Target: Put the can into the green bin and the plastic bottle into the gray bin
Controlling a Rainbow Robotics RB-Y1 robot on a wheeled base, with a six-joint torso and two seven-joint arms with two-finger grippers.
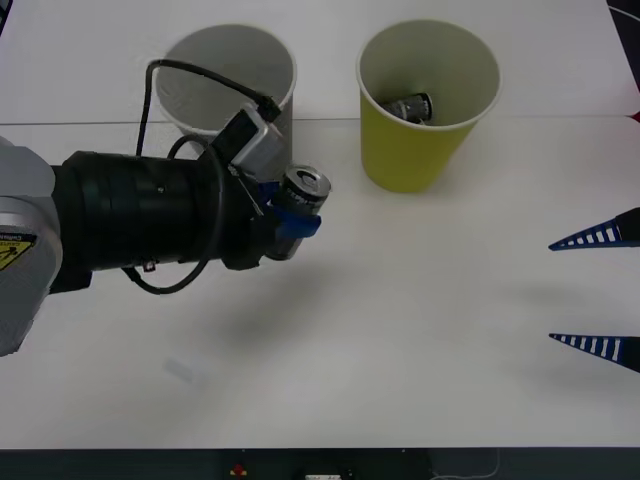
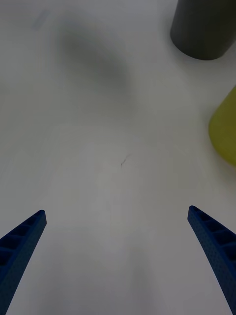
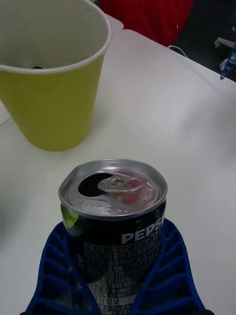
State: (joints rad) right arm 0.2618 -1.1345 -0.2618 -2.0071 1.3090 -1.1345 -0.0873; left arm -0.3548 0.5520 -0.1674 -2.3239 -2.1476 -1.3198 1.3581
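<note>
Gripping the can point(image 3: 115, 216), left pincer point(image 1: 290, 215) raised.

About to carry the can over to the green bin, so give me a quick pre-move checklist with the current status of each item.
1. Left gripper shut on the can: ok.
2. Can upright in the fingers: ok in the left wrist view.
3. Green bin upright, mouth open: ok; a can-like object already lies inside.
4. Bare table between can and green bin: ok.
5. Right gripper open at the table's right edge, away from the path: ok.
6. Gray bin close behind the left arm; clearance: cannot tell.
</note>
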